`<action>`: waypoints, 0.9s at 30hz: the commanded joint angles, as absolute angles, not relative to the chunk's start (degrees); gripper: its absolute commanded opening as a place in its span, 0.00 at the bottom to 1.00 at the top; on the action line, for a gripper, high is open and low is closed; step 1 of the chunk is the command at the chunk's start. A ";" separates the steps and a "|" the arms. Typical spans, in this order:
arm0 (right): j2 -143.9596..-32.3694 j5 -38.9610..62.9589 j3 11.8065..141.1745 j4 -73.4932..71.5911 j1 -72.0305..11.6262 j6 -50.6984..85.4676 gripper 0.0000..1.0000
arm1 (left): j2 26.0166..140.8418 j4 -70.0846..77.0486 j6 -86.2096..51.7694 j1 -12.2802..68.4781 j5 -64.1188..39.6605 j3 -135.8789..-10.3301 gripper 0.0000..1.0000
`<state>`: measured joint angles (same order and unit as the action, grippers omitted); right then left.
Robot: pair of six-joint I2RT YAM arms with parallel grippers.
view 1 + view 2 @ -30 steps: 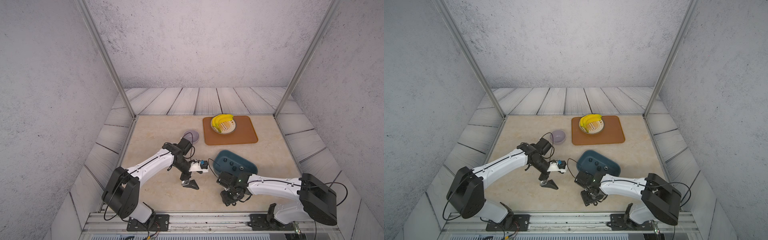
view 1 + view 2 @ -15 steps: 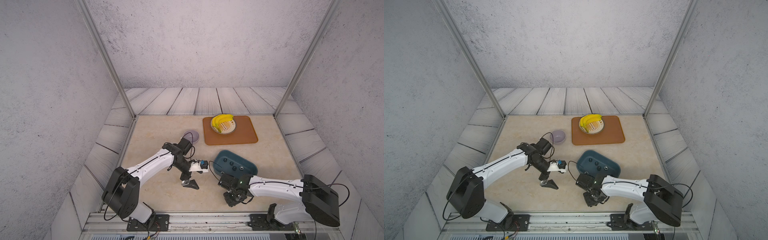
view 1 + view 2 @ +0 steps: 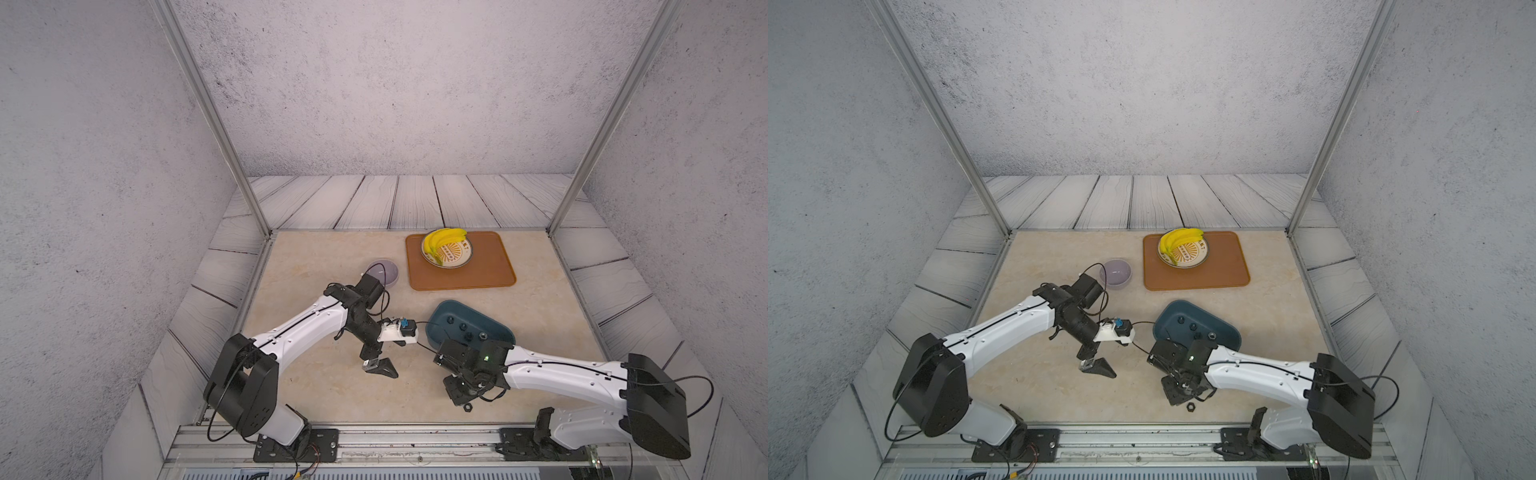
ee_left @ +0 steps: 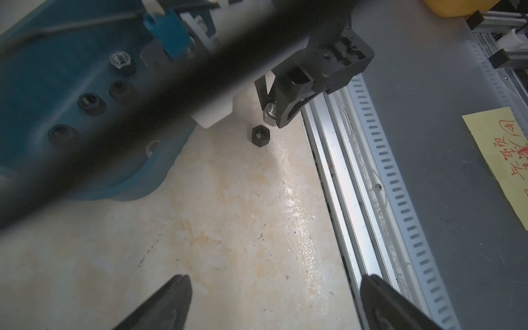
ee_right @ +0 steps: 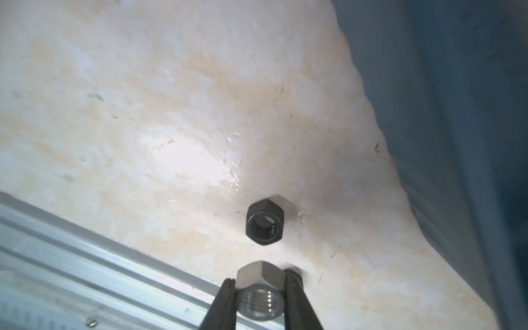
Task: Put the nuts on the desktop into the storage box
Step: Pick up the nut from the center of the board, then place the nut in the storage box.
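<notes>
Since the earlier frame, right gripper narrows onto 1 silver nut; we note 1 black nut just beside; left gripper gapes wide, empty.

We are looking into a small booth where speckled grey textured walls are rising on three sides. Two slanting metal posts are framing the back corners. Pale grey wood-grain planks are forming the floor surround, an aluminium rail is running along the near edge, and soft, even light is filling the space.
</notes>
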<state>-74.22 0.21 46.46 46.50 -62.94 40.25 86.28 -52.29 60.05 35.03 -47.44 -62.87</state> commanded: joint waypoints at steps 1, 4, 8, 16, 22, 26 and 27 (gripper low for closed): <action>-71.41 -1.75 50.89 50.95 -63.24 40.42 0.25 | 84.97 -55.23 61.13 34.24 -48.93 -65.69 0.98; -71.00 -3.96 54.36 53.28 -63.24 39.71 0.26 | 84.55 -57.20 61.76 33.50 -50.32 -68.45 0.98; -72.53 -6.68 60.37 57.54 -63.02 39.34 0.26 | 84.55 -59.29 61.60 32.53 -51.99 -72.23 0.98; -74.36 -8.00 66.30 60.62 -60.16 36.80 0.25 | 85.51 -61.47 63.06 32.34 -54.04 -77.24 0.98; -73.92 -7.98 64.44 60.36 -59.07 35.77 0.23 | 85.60 -60.02 61.07 31.51 -54.93 -78.31 0.98; -74.35 -6.49 61.80 59.78 -59.05 35.68 0.22 | 85.22 -56.93 57.52 29.89 -55.05 -78.50 0.98; -74.14 -6.13 61.08 59.40 -59.03 35.76 0.22 | 85.25 -56.16 56.59 29.36 -55.14 -78.53 0.98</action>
<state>-74.24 -6.33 62.72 58.85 -59.29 36.23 85.69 -57.71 59.35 30.68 -53.67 -77.23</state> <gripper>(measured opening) 0.288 0.984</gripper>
